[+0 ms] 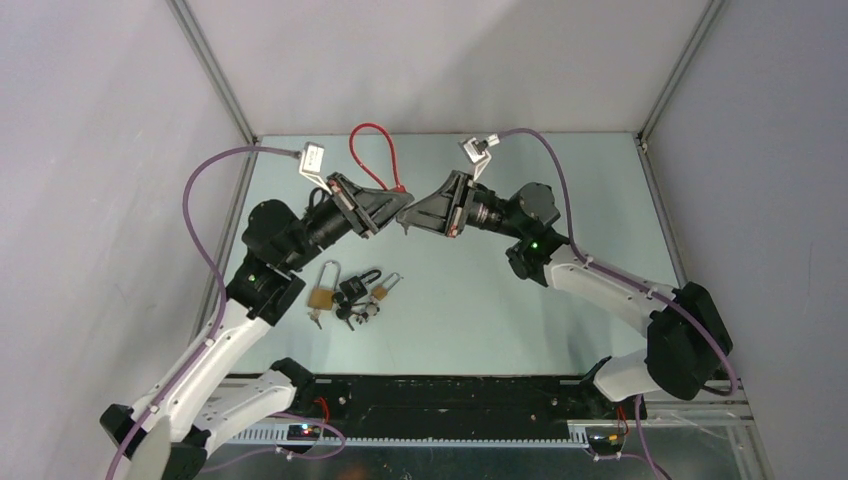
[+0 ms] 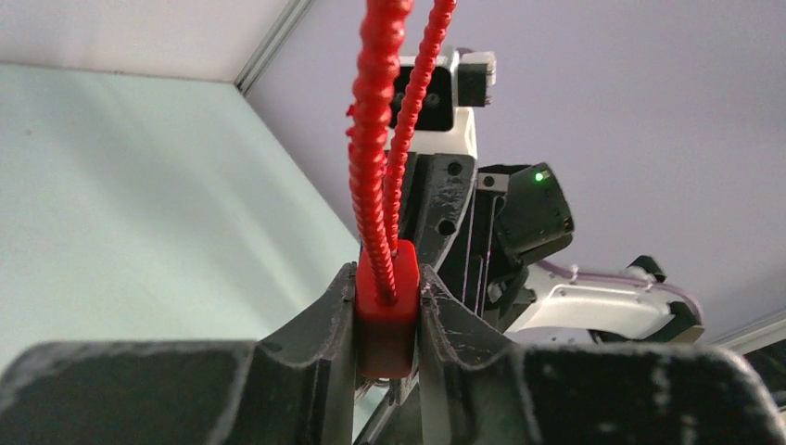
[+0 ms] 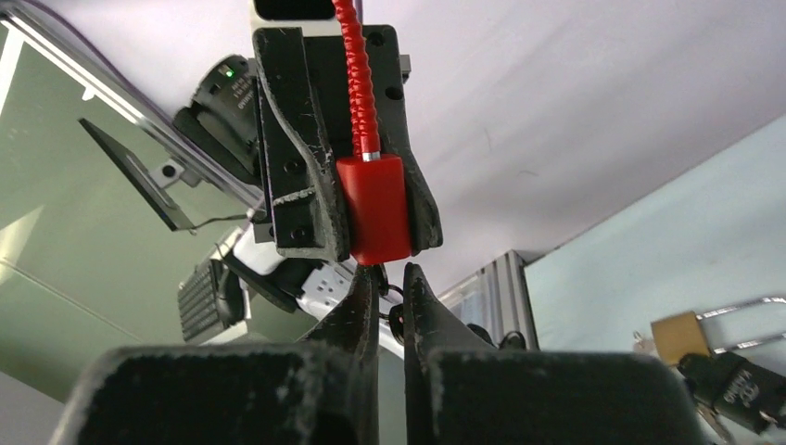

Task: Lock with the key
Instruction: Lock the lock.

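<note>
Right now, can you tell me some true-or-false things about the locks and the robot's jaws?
1. The left jaws hold a red lock. True.
2. The red lock lies on the table. False: it is held up off the table, between the two arms.
3. Other padlocks lie on the table near the left arm. True.
4. The right jaws are wide open. False: they are shut, right at the end of the red lock.
5. The red lock's loop is silver. False: the loop is red too.
</note>
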Robot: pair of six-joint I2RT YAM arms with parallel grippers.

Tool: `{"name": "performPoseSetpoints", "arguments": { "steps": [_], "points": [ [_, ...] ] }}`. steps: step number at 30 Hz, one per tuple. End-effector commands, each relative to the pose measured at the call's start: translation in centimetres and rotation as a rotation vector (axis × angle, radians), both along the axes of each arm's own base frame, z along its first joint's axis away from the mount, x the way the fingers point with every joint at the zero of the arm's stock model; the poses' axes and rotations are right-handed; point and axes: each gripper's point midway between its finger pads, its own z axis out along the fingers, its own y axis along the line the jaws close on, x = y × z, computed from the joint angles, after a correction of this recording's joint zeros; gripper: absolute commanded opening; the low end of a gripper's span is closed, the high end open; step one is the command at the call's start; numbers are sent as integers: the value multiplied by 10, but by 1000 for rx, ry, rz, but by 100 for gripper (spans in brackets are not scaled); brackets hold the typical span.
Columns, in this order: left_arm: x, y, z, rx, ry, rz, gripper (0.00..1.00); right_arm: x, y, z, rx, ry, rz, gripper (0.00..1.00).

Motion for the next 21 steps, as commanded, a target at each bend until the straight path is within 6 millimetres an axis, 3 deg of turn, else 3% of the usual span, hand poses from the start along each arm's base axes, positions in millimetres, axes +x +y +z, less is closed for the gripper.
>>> {"name": "performPoseSetpoints", "arguments": {
  "steps": [1, 4, 6, 13, 17, 21],
  "points": [
    [-7, 28, 56, -101, -186, 122, 0, -15, -4, -55, -154, 8, 48, 0],
    [-5, 32, 55, -99, -195, 148, 0, -18, -9, -68, -178, 17, 60, 0],
    [-3, 38, 56, -96, -213, 187, 0, -26, -11, -67, -168, 9, 92, 0],
    [8, 57, 41, -132, -246, 312, 0, -46, 3, -45, -55, 45, 154, 0],
    [11, 68, 33, -106, -270, 383, 0, -42, 9, -48, -74, 11, 102, 0],
    [5, 65, 40, -103, -287, 353, 0, -21, 9, -77, -240, -51, -28, 0]
  ]
}}
